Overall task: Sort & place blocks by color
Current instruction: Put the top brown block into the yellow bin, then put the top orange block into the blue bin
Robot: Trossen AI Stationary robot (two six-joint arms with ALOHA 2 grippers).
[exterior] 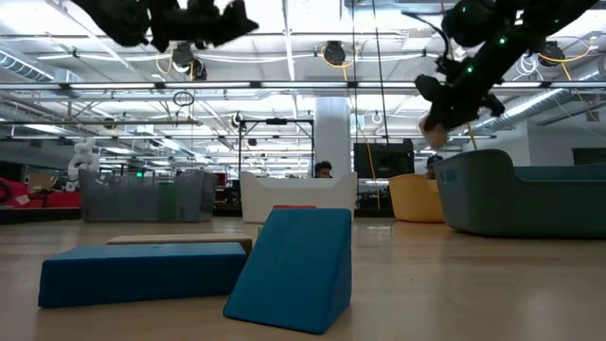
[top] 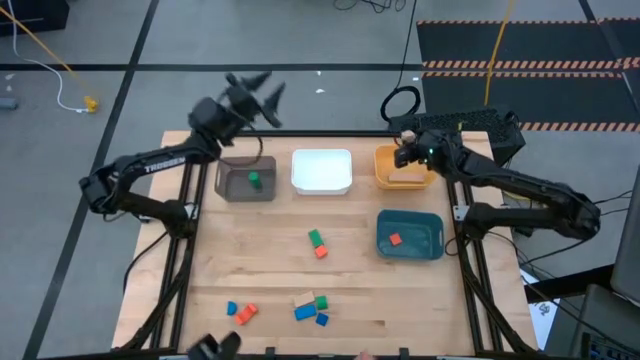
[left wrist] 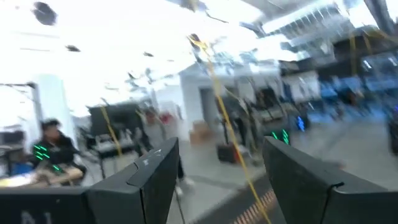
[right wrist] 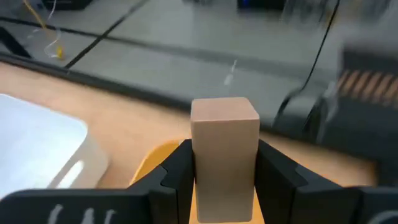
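Note:
My right gripper (top: 405, 142) hangs over the orange bin (top: 388, 172), shut on a pale wood block (right wrist: 225, 146). Another pale block (top: 406, 178) lies in that bin. My left gripper (top: 264, 92) stands open and raised beyond the table's far edge, nothing between its fingers (left wrist: 144, 180). A green block (top: 255, 180) lies in the brown bin (top: 232, 185), a red-orange one (top: 395, 239) in the teal bin (top: 420, 240). A green (top: 316, 238) and a red-orange block (top: 321, 251) lie mid-table. Several blue, orange, green and wood blocks (top: 305, 312) lie near the front edge. My right gripper pinches the pale wood block by two opposite sides (right wrist: 199, 165) between its two fingers. The block's free end (right wrist: 225, 112) sticks out past the fingertips. The fingers slant downward over the orange bin, and the block is lifted clear of it (exterior: 434, 133).
A white bin (top: 322, 170) stands between the brown and orange bins along the far edge. In the low view, a blue bar (exterior: 142, 273) and a blue wedge (exterior: 294, 267) fill the foreground. A person (left wrist: 55, 149) sits in the room beyond the table.

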